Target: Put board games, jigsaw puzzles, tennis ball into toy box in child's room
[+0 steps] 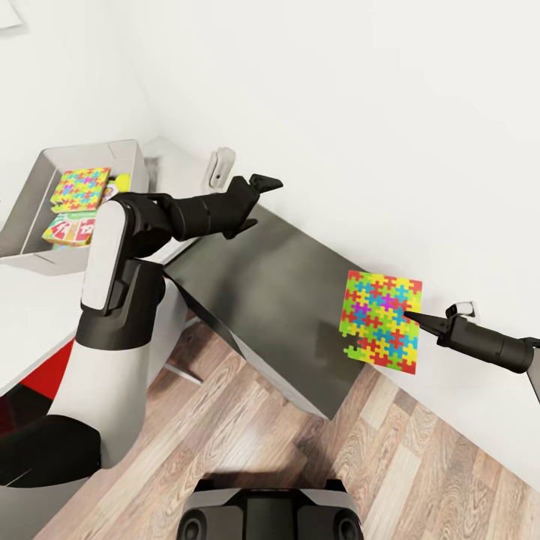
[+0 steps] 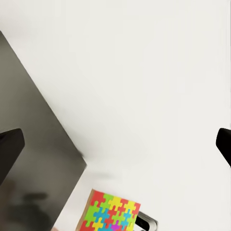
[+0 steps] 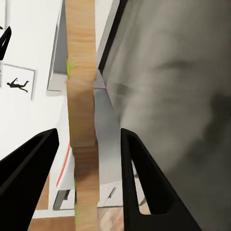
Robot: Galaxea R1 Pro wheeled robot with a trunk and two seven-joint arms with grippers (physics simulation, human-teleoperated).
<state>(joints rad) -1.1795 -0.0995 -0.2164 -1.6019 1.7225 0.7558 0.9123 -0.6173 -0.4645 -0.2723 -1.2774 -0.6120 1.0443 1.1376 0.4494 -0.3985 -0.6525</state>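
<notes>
**Puzzle in the right gripper, bin far off to the left**

Held up on edge off the right end of the low dark desk (image 1: pixel 277 300): one jigsaw puzzle (image 1: pixel 381 321), face toward the head camera, gripped at its right edge by the right gripper (image 1: pixel 411 315). Seen edge-on in the wrist view as a thin wood-toned slab (image 3: pixel 83 120) standing between the two dark fingers (image 3: pixel 139 183), apparently pinched, though contact at the pads is hard to make out.

Left gripper (image 1: pixel 256 202) spread wide and carrying nothing, poised over the desk's far end, much nearer the bin than the right.

Toy box (image 1: pixel 45 161) on the pale table (image 1: pixel 34 307) at far left, well apart from the held puzzle, with the left arm and the whole dark desk between. Already inside: a second jigsaw box (image 1: pixel 81 187), a game box (image 1: pixel 70 229) below it, and a sliver of yellow beside them, possibly the ball.

Likely needed: a long carry leftward, then a tilt from upright to flat over the open top.
</notes>
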